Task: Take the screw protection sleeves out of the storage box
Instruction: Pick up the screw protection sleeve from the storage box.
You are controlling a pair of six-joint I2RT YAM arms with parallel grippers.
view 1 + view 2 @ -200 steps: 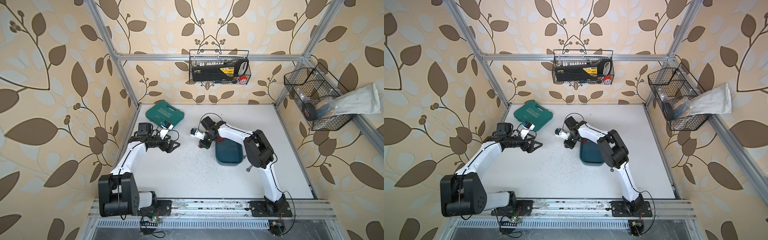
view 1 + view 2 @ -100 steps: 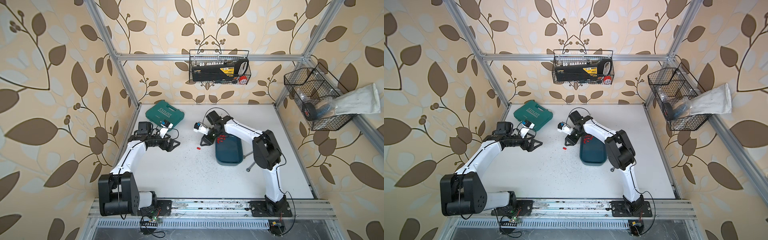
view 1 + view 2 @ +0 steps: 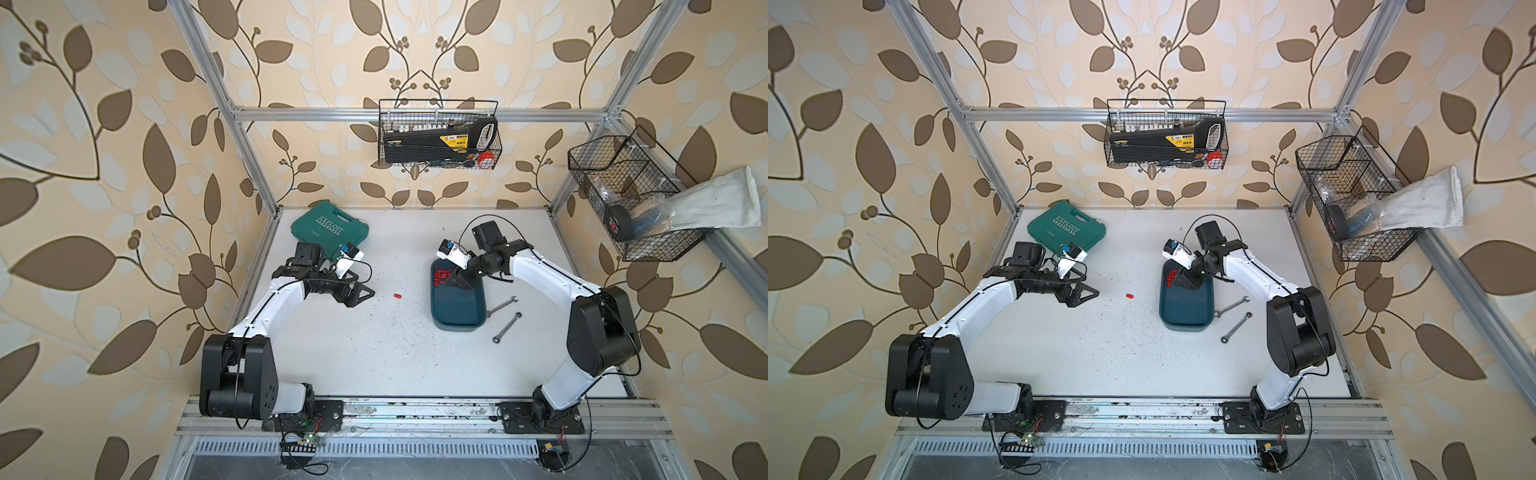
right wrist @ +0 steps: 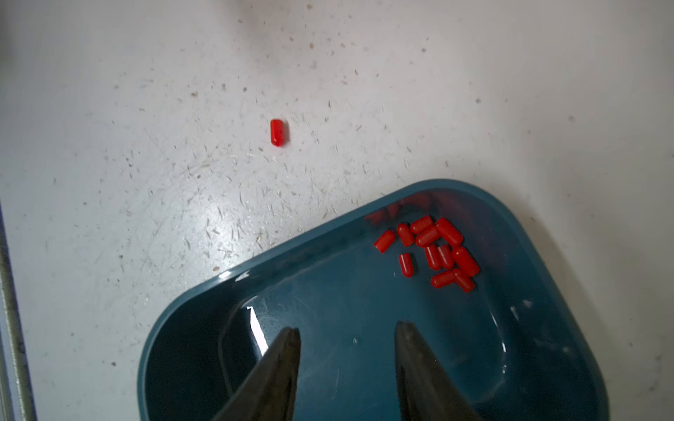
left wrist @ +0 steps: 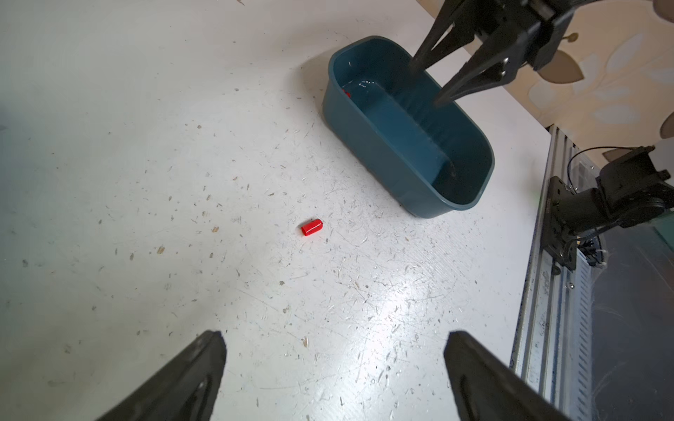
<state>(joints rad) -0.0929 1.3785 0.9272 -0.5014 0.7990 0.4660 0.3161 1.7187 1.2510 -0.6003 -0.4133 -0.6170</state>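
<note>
The dark teal storage box [image 3: 457, 309] [image 3: 1185, 309] [image 5: 408, 153] [image 4: 328, 291] lies right of the table's middle. Several red screw protection sleeves [image 3: 439, 277] [image 3: 1170, 277] [image 4: 434, 251] lie bunched in its far left corner. One more red sleeve [image 3: 398, 296] [image 3: 1129, 296] [image 5: 312, 227] [image 4: 277, 132] lies on the table left of the box. My right gripper [image 3: 451, 282] [image 3: 1185, 282] [image 4: 347, 328] [image 5: 425, 84] hovers over the box's far half, open and empty. My left gripper [image 3: 360, 300] [image 3: 1084, 300] [image 5: 332, 333] is wide open above the table, left of the lone sleeve.
A green EXPLOIT case [image 3: 330, 228] sits at the back left, behind my left arm. Two wrenches [image 3: 501, 305] [image 3: 507, 328] lie just right of the box. Wire baskets hang on the back wall [image 3: 438, 137] and the right wall [image 3: 636, 208]. An aluminium rail [image 5: 547, 255] edges the table's front.
My right gripper opened left of the box, leaving one red sleeve on the table, then moved right to hover over the box. The left arm has moved slightly right.
</note>
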